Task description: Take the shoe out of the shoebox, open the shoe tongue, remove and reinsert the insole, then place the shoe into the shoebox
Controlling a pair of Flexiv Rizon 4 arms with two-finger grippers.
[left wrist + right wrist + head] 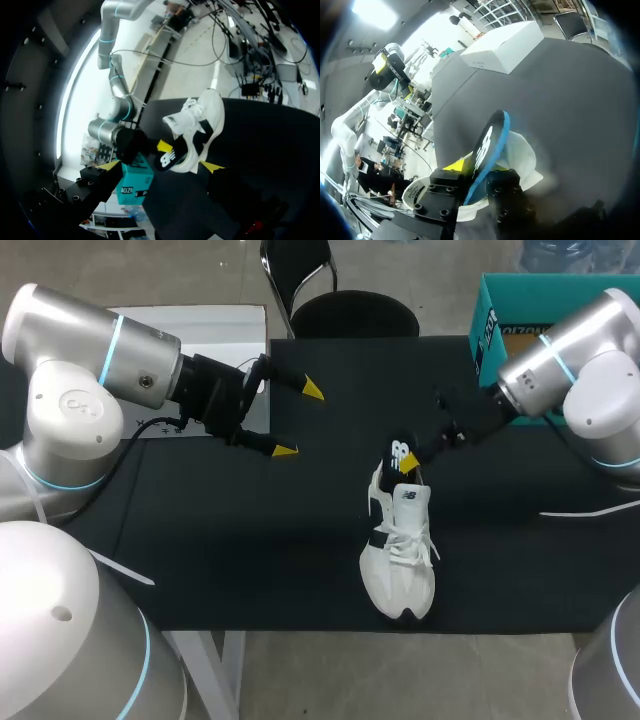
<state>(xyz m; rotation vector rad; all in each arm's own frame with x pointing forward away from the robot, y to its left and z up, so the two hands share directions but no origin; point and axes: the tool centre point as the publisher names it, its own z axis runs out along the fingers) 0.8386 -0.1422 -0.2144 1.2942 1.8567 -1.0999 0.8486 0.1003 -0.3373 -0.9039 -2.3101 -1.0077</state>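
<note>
You are holding the insole [401,450] at the heel opening of the shoe [400,565], and the main risk is sitting right there. It is a thin, bendy black sheet with a blue edge, so it is likely to fold or slip out of the pinch if it is pushed or pulled at a slant. Nothing is steadying the shoe, so friction from the insole could drag it or tip it onto its side. The tongue and the loose white laces could also be catching the insole's front end. I cannot tell how much of the insole is inside the shoe.

The shoe is standing on its sole in the middle of the dark surface [300,570], toe pointing towards the near edge and heel towards the far side. It is white with a black side panel.

Your right fingers [408,462] are clamping the insole just above the heel. Your left fingers [285,450] are spread wide with nothing in them, hanging well apart from the shoe. The teal shoebox [520,310] is sitting at the far right corner, and a white box [502,47] is lying at the far left.
</note>
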